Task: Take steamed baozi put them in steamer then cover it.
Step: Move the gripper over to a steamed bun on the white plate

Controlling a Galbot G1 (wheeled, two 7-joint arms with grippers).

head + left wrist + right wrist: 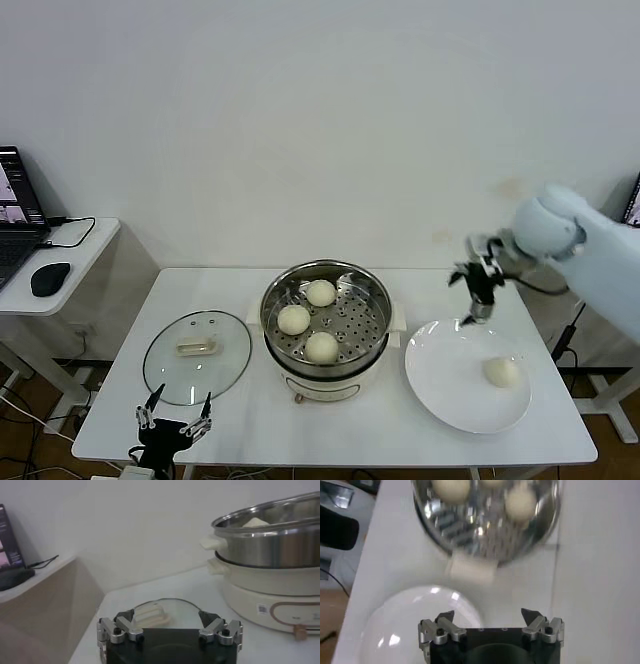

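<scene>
Cream-white steamed baozi (321, 292) sit on the perforated silver tray of a shiny stainless-steel steamer (372, 292) with a cream-white base; a fourth bun lies on a plain white plate (440, 385) at right. At left, the clear glass cover (165, 368) carries a cream-white handle on the white table (320, 430).

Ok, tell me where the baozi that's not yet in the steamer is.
In the head view, the last baozi lies on the white plate at the table's right end, right of the steamer, with the open right gripper hovering over the plate's far rim.
</scene>
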